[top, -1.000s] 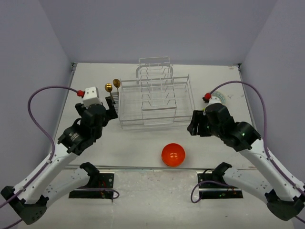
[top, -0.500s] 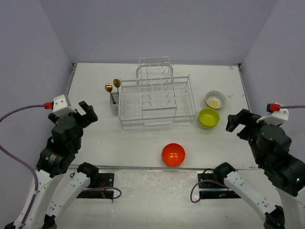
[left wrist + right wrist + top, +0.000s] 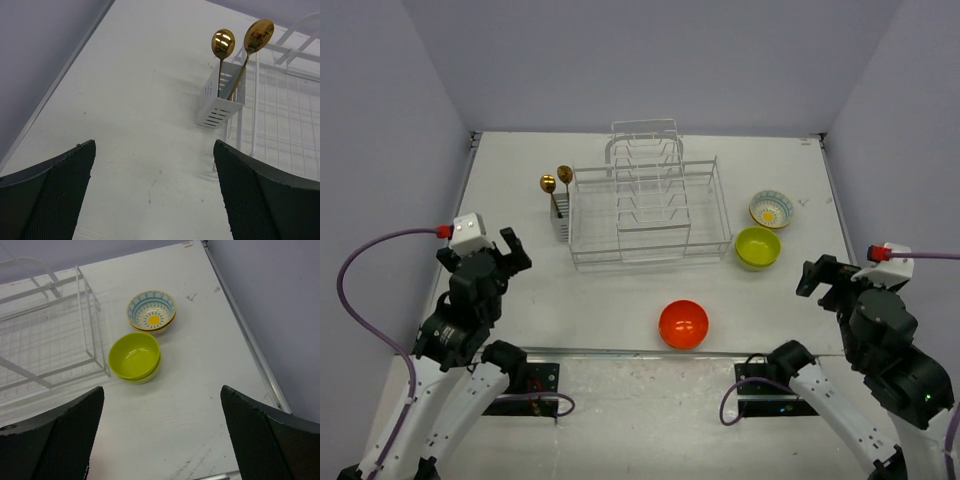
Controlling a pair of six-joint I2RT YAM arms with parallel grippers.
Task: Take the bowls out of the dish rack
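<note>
Right fingers (image 3: 280,440) withdrew, leaving green bowl (image 3: 758,247) beside dish rack (image 3: 650,228).

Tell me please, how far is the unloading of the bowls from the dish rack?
Done: the orange bowl, the green bowl and the patterned bowl all sit on the table, outside the dish rack. In hand: nothing; the left gripper and the right gripper are open and empty. Left: no bowl shows in the rack, so the job looks finished; only the gold spoons stand in their holder.
</note>
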